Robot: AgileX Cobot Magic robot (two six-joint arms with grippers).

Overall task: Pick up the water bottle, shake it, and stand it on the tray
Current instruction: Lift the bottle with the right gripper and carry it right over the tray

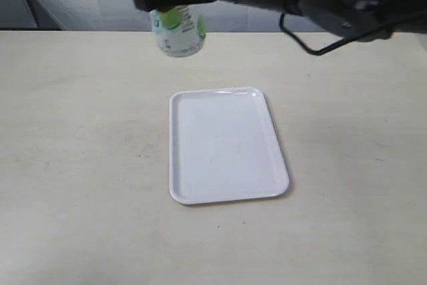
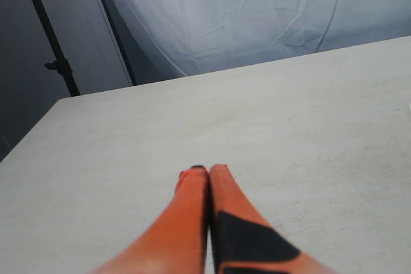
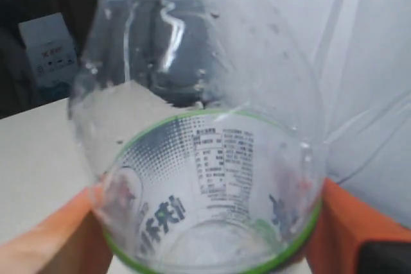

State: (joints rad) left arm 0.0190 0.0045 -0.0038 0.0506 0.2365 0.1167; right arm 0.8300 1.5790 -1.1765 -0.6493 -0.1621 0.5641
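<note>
Two right fingers (image 3: 54, 242) clamp the water bottle (image 1: 179, 31), upper left; left fingers (image 2: 192, 222) together. I shake in short strokes, grip firm.

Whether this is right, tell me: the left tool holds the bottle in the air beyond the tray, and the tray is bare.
One thing is wrong: the right tool holds the bottle, not the left. The right wrist view shows it clamped between the orange fingers. The left tool is shut on nothing. The rest stands: the bottle is in the air beyond the tray, which is bare.
</note>
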